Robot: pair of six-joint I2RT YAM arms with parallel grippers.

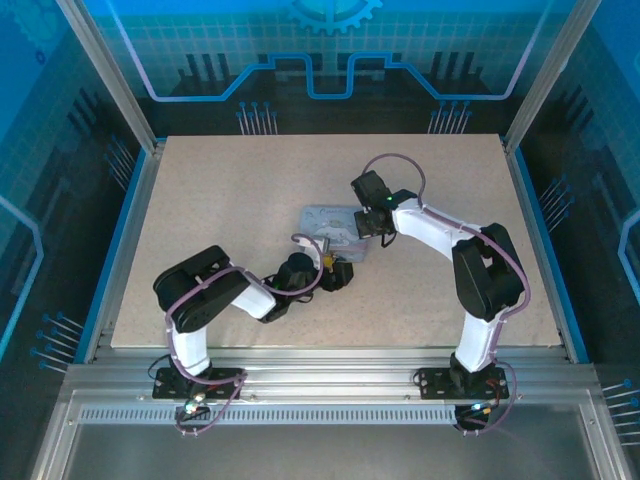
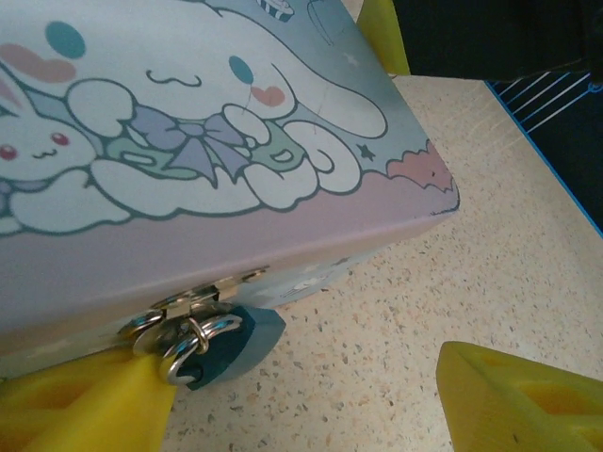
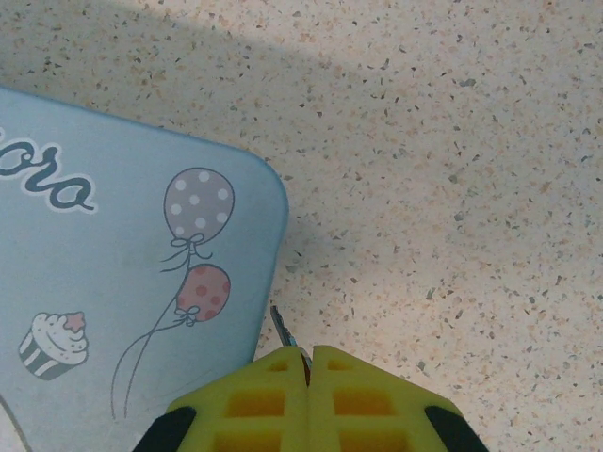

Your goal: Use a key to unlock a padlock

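Note:
The padlock (image 2: 221, 350) has a small teal body and a silver shackle. It hangs from the hasp at the front of the pale blue cartoon-lidded tin box (image 2: 188, 141), resting on the table. My left gripper (image 2: 301, 377) is open around it: one yellow finger (image 2: 85, 405) sits right at the padlock's rings, the other finger (image 2: 528, 395) stands well off to the right. My right gripper (image 3: 308, 356) is shut on the key (image 3: 283, 328), whose thin dark tip pokes out beside the tin box's corner (image 3: 141, 282). From above, both grippers (image 1: 333, 266) (image 1: 362, 236) flank the box (image 1: 328, 226).
The speckled beige table (image 1: 220, 200) has bare room all round the box. Aluminium posts and blue panels fence the table's sides and back. A blue table edge (image 2: 556, 179) runs at the right of the left wrist view.

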